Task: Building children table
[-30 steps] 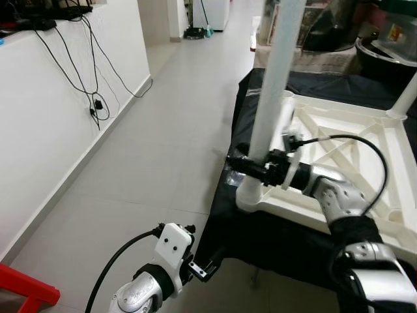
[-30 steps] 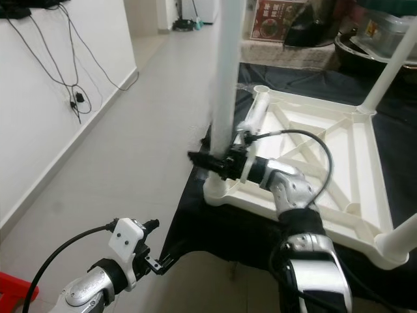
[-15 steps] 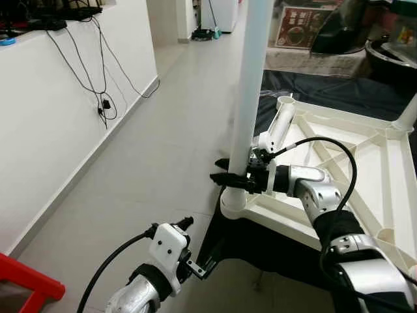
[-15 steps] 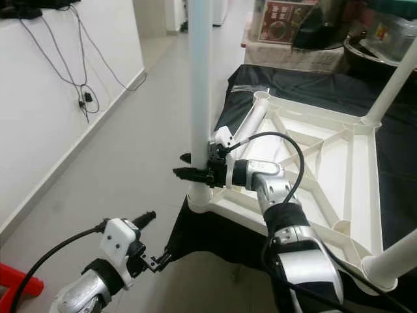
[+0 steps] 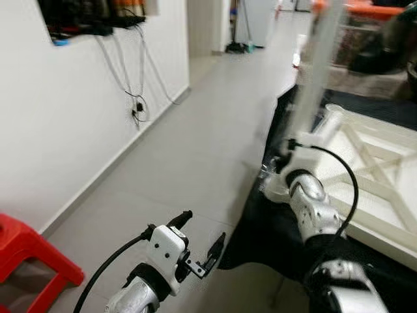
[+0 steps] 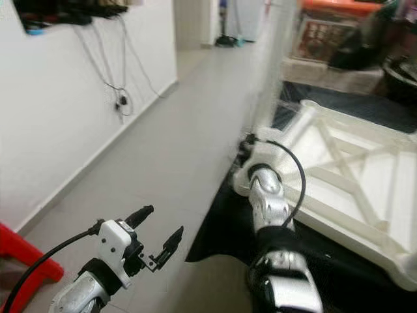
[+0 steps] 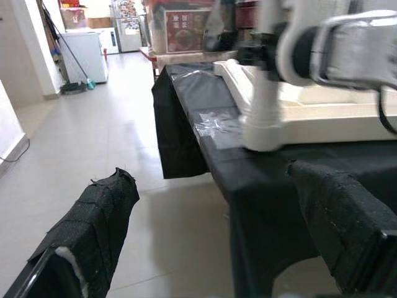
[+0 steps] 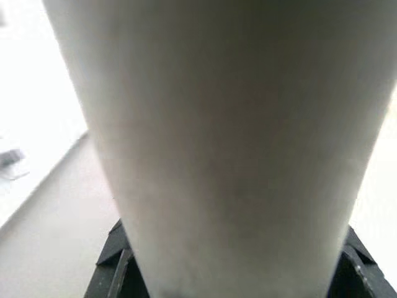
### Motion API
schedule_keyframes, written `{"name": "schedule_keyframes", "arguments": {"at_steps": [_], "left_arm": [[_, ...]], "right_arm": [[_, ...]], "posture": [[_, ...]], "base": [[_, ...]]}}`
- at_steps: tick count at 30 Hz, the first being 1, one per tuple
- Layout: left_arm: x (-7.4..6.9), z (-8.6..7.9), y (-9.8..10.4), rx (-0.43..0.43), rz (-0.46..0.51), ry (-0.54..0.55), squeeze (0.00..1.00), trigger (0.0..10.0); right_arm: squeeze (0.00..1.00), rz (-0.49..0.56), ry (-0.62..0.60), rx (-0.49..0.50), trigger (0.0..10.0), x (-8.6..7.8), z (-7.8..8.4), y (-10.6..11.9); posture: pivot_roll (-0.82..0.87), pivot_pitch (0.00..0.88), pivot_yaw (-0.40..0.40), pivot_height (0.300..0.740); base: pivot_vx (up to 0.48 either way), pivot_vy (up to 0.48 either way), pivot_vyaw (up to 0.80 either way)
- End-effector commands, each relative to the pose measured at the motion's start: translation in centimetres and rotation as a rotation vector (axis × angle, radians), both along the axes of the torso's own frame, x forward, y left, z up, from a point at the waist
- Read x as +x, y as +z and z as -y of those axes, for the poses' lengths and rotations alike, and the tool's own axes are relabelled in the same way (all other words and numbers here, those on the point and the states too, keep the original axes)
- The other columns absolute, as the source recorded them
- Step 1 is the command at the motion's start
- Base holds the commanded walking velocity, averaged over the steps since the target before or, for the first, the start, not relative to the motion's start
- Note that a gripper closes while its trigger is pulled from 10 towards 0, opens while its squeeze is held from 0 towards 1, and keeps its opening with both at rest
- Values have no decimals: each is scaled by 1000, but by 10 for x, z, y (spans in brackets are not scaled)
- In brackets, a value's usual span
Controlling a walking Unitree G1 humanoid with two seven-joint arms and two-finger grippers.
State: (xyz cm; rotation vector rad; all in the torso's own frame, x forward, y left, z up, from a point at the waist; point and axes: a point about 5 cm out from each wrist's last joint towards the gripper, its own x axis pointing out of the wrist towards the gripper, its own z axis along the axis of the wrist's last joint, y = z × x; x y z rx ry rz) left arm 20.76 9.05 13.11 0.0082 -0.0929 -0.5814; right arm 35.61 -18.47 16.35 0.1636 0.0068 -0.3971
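Upright, white table leg (image 5: pixel 313 78) sits clamped in right end effector (image 5: pixel 285 151); left end effector (image 5: pixel 199 238) hangs w/ fingers apart, well clear.

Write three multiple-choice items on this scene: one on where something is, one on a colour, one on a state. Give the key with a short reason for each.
1. Where does the upside-down white table top lie?
A. on a black cloth
B. on the bare floor
C. on the red stool

2. What colour is the stool at the wall?
A. blue
B. red
C. white

3. How is the left end effector?
A. shut on the leg
B. shut on a cable
C. open, holding nothing

Key: 1 A, the black cloth spreads under the frame and hangs over the edge. 2 B, the stool is plainly red. 3 C, the left wrist view shows both fingers wide apart over the floor, while the right end effector is at the white table leg, which stands in a corner socket.
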Motion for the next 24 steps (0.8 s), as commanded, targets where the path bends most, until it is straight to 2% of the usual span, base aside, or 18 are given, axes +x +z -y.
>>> {"name": "schedule_keyframes", "arguments": {"at_steps": [1, 3, 4, 6, 7, 10, 11, 13, 15, 16, 17, 18, 19, 20, 21, 22, 23, 24], "left_arm": [[-1, 0, -3, 22, 2, -1, 0, 10000], [-1, 0, -4, 24, 2, 2, 0, 10000], [-1, 0, -4, 24, 2, 2, 0, 10000], [-1, 0, -4, 24, 0, 3, 0, 10000], [-1, 0, -4, 24, -1, 3, 0, 10000], [-1, 0, -4, 23, -1, 3, 0, 10000], [-1, 1, -4, 23, -2, 1, 0, 10000], [-1, 2, -4, 22, -4, 1, 0, 10000], [0, 2, -5, 19, -7, 1, 0, 10000], [0, 2, -5, 19, -7, 1, 0, 10000], [0, 2, -5, 19, -8, 2, 0, 10000], [0, 2, -5, 19, -8, 2, 0, 10000], [1, 1, -5, 19, -10, 3, 0, 10000], [1, 1, -5, 19, -10, 3, 0, 10000], [1, 1, -6, 21, -11, 3, 0, 10000], [2, 1, -6, 23, -12, 3, 0, 10000], [2, 1, -6, 23, -12, 3, 0, 10000], [2, 1, -6, 24, -12, 3, 0, 10000]], "right_arm": [[0, -75, -130, 117, 0, -12, 6, -20], [0, -46, -87, 141, 0, -11, -13, -17], [0, -46, -87, 141, 0, -11, -13, -17], [0, -23, -9, 112, 0, -7, -29, -12], [0, -10, 21, 120, 10000, -6, -35, -10], [0, -2, 39, 129, 10000, -6, -38, -8], [1000, 26, 76, 118, 10000, -5, -38, -6], [1000, 51, 95, 83, 10000, -6, -36, -4], [1000, 79, 101, 29, 10000, -5, -21, -3], [1000, 79, 101, 29, 10000, -5, -21, -3], [0, 91, 145, 62, 10000, -2, -17, -3], [0, 91, 145, 62, 10000, -2, -17, -3], [0, 130, 236, 102, 10000, 2, -12, -1], [0, 130, 236, 102, 10000, 2, -12, -1], [0, 171, 399, 82, 10000, 7, -7, 5], [0, 183, 633, 78, 10000, 13, 0, 10], [0, 183, 633, 78, 10000, 13, 0, 10], [0, 168, 702, 97, 10000, 14, 1, 10]], "posture": [[115, 63, -26, 740], [116, 62, -28, 740], [116, 62, -28, 740], [113, 62, -27, 740], [108, 70, -32, 740], [108, 70, -32, 740], [94, 73, -40, 740], [80, 81, -35, 740], [67, 80, -33, 740], [67, 80, -33, 740], [65, 83, -32, 740], [65, 83, -32, 740], [63, 83, -28, 740], [63, 83, -28, 740], [61, 82, -24, 740], [61, 80, -23, 740], [61, 80, -23, 740], [61, 80, -23, 740]], "base": [[0, 0, 0], [0, 0, 0], [0, 0, 0], [0, 0, 0], [0, 0, 0], [0, 0, 0], [0, 0, 0], [0, 0, 0], [0, 0, 0], [0, 0, 0], [0, 0, 0], [0, 0, 0], [0, 0, 0], [0, 0, 0], [0, 0, 0], [0, 0, 0], [0, 0, 0], [0, 0, 0]]}}
